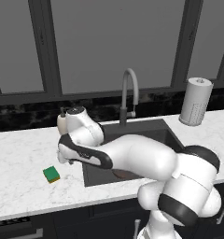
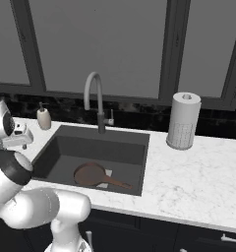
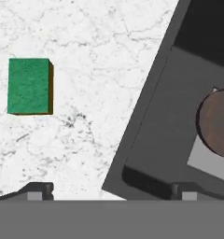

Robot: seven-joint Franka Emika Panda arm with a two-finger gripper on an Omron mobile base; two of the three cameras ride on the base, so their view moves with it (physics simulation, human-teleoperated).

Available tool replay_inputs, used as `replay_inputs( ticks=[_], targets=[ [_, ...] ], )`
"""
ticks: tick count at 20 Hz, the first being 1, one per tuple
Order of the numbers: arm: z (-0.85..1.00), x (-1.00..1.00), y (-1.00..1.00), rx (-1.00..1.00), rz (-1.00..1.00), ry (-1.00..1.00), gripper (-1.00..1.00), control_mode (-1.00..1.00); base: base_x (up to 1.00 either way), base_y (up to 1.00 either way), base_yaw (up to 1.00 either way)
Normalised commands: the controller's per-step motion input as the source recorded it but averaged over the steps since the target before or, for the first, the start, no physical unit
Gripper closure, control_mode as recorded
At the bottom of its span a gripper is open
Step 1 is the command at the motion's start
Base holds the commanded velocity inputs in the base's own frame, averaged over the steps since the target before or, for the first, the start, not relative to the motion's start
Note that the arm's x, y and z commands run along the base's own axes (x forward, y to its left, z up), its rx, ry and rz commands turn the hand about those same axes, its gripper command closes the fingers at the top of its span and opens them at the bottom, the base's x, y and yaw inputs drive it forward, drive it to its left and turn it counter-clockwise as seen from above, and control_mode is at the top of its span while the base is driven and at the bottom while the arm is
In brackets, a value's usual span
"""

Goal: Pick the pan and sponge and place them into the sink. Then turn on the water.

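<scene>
Pan (image 2: 90,174) lies flat in the sink (image 2: 66,147), long handle pointing toward its front-right corner; sponge (image 1: 51,174) on the table (image 1: 20,158) left of the sink; fingers (image 3: 39,191) spread wide, empty, over its left rim.

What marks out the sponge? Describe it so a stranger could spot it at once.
Start at the dark sink set in the white marble counter, then look along the counter to its left. The sponge lies flat there near the front edge, apart from the basin. It is a small block, green on top and yellow below, unlike the beige soap bottle standing at the back.
</scene>
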Motion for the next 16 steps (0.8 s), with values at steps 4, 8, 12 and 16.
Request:
replay_inputs(
  ticks=[4,8,12,16],
  targets=[
    [0.00,0.44,0.89,-0.06,0.03,0.28,-1.00,-1.00,0.00,0.00,0.00],
    [-0.01,0.20,0.34,-0.02,0.00,0.08,-1.00,-1.00,0.00,0.00,0.00],
    [0.00,0.01,0.02,0.00,0.00,0.00,-1.00,-1.00,0.00,0.00,0.00],
    [-0.07,0.00,0.00,-0.01,0.00,0.00,-1.00,-1.00,0.00,0.00,0.00]
  ],
)
